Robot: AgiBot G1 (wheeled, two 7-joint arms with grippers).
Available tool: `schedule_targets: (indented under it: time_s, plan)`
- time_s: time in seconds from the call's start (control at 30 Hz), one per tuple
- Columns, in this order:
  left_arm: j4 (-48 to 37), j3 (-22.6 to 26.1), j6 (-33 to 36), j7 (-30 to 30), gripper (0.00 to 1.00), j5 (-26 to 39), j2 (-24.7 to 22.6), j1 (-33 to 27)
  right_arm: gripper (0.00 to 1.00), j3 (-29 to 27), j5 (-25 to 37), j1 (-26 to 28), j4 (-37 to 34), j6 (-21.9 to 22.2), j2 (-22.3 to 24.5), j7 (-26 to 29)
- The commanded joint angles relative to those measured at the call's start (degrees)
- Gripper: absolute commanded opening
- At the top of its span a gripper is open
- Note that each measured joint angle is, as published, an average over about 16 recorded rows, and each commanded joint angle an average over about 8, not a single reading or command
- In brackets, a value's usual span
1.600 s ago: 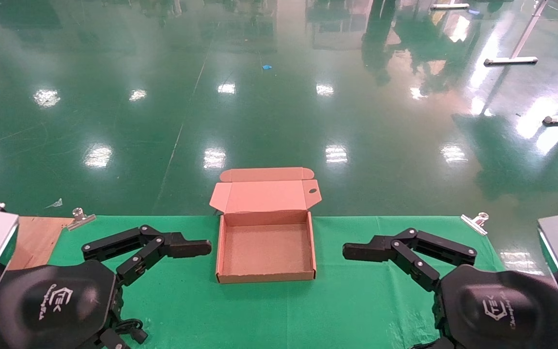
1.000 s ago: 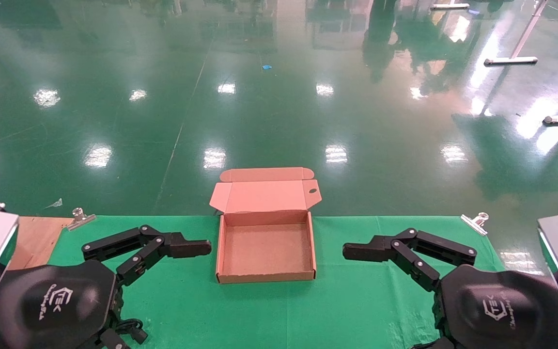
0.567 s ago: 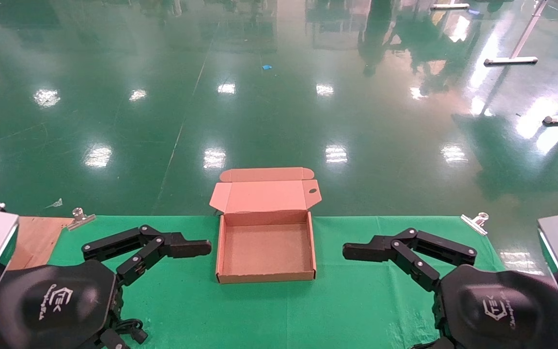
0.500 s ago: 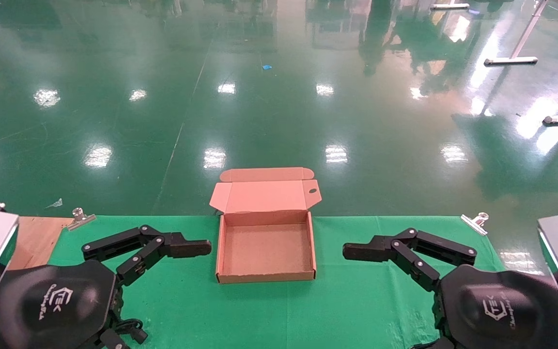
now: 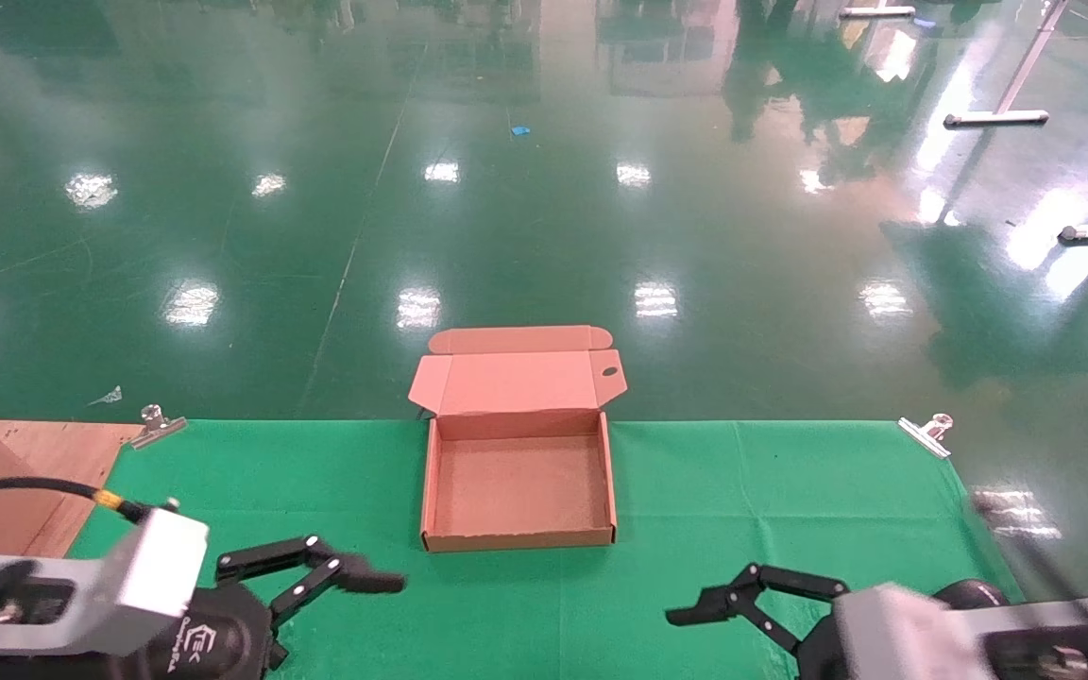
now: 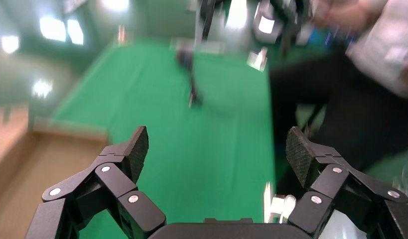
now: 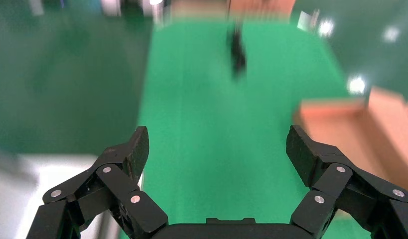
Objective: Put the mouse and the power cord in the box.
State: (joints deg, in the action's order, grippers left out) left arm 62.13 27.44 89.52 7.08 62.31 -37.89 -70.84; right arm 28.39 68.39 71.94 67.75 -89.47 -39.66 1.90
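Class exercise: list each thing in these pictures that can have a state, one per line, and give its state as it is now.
box: lid flap open, tilted back; nothing inside.
left gripper: fingers open, holding nothing, near the table's front edge.
right gripper: fingers open, holding nothing, near the table's front edge.
green cloth: spread flat, clipped at its far corners.

A glossy green floor (image 5: 544, 189) mirrored ceiling lights. White metal table legs (image 5: 1007, 104) stood at far right. A green cloth (image 5: 742, 491), clipped down, covered the table.
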Motion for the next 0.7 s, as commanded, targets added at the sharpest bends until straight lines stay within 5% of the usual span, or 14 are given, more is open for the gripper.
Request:
schedule_targets:
  time_s: [0.03, 0.43, 0.7]
  plan:
    - [-2.77, 2.29, 0.95, -0.65, 1.0, 4.02, -0.26, -2.14, 1.0, 2.38, 5.45, 2.52, -1.19, -0.53, -0.97, -1.94]
    - [-28.72, 16.59, -6.88, -14.2, 1.0, 32.97, -9.1, -18.87, 1.0, 17.58, 31.02, 16.02, -15.22, 0.91, -11.15, -18.98]
    - [-42.55, 20.29, -17.52, -21.02, 1.0, 41.69, -15.46, -21.56, 1.0, 21.27, 38.9, 19.12, -26.46, 5.71, -15.27, -28.51]
